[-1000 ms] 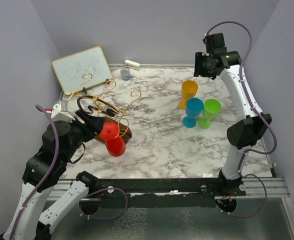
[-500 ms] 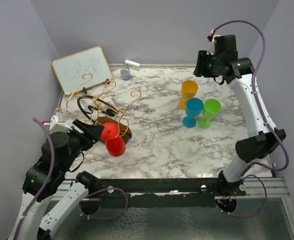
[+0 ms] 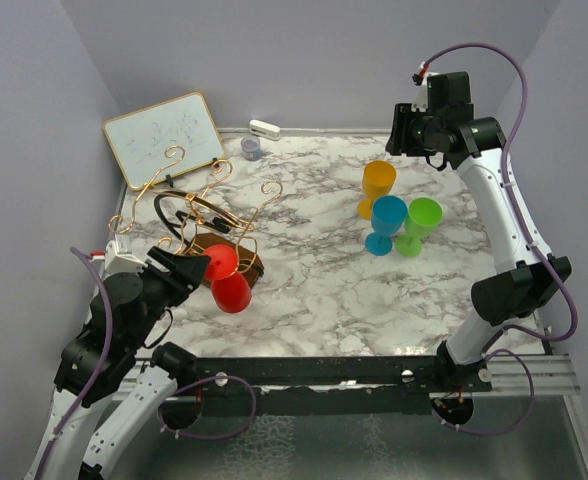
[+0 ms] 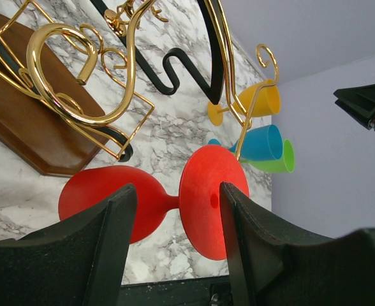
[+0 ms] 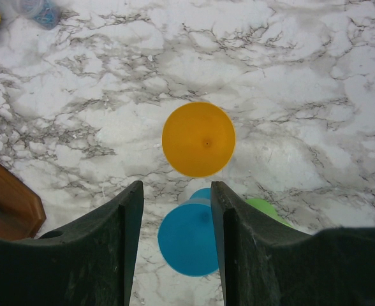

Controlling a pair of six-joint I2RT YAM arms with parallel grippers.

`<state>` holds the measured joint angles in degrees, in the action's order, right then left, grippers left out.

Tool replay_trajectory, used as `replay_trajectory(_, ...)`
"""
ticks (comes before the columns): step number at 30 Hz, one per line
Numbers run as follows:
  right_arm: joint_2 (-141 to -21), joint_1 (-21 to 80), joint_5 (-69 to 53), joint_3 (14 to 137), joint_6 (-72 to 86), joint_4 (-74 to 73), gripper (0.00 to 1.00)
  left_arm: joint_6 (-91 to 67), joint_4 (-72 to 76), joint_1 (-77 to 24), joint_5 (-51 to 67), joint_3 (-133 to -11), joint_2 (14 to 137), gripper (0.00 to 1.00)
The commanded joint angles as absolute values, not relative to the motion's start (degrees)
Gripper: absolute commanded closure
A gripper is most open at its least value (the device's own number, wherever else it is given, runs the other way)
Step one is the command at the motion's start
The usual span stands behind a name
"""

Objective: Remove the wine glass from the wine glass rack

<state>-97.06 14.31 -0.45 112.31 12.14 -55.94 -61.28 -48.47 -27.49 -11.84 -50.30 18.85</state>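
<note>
The red wine glass (image 3: 226, 278) hangs tilted at the near side of the wine glass rack (image 3: 202, 196), a gold wire stand on a brown wooden base (image 3: 248, 263). In the left wrist view its bowl (image 4: 98, 191) is on the left and its round foot (image 4: 206, 197) on the right, beside a gold arm (image 4: 245, 134). My left gripper (image 3: 188, 268) is open and its fingers (image 4: 104, 255) straddle the stem with gaps showing. My right gripper (image 3: 404, 130) hangs open high over the back right with nothing between its fingers (image 5: 114, 248).
Orange (image 3: 378, 186), blue (image 3: 386, 222) and green (image 3: 419, 224) glasses stand upright at the right. A whiteboard (image 3: 164, 138) leans at the back left. A white eraser (image 3: 264, 128) and a small blue-grey pot (image 3: 251, 148) lie by the back wall. Black curved hooks (image 4: 203, 64) cross the rack.
My left arm has moved down a little, its gripper still at the red glass. My right arm rose and swung slightly right, then held still.
</note>
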Motion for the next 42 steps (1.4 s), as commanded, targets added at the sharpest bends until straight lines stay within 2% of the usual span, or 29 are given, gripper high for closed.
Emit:
replay_trajectory(1,-94.9,14.7,-1.5,112.1,11.4,-53.8,0.54,-63.4,-44.4,-27.4,-10.1,-47.7,16.9,0.44)
replay_trajectory(6,-94.8,14.7,-1.6,111.7,11.4,-53.5,0.54,-63.6,-43.0,-27.4,-9.8,-46.5,16.8,0.49)
replay_trajectory(11,-94.9,14.7,-1.8,111.4,11.4,-53.4,0.54,-64.0,-41.8,-27.4,-9.5,-45.5,17.2,0.61)
replay_trajectory(18,-94.8,14.7,-1.6,111.4,11.4,-53.3,0.54,-64.4,-42.7,-27.4,-10.5,-46.3,16.9,0.89)
replay_trajectory(20,-94.9,14.7,-1.7,111.5,11.5,-53.2,0.54,-64.7,-43.4,-27.4,-11.3,-46.8,16.4,0.94)
replay_trajectory(25,-95.4,14.7,-2.5,111.4,11.5,-52.9,0.55,-65.7,-44.0,-27.4,-12.5,-46.7,14.1,1.00)
replay_trajectory(42,-95.4,14.7,-3.0,111.3,11.6,-52.4,0.55,-73.2,-39.6,-27.4,-8.0,-40.1,5.5,1.00)
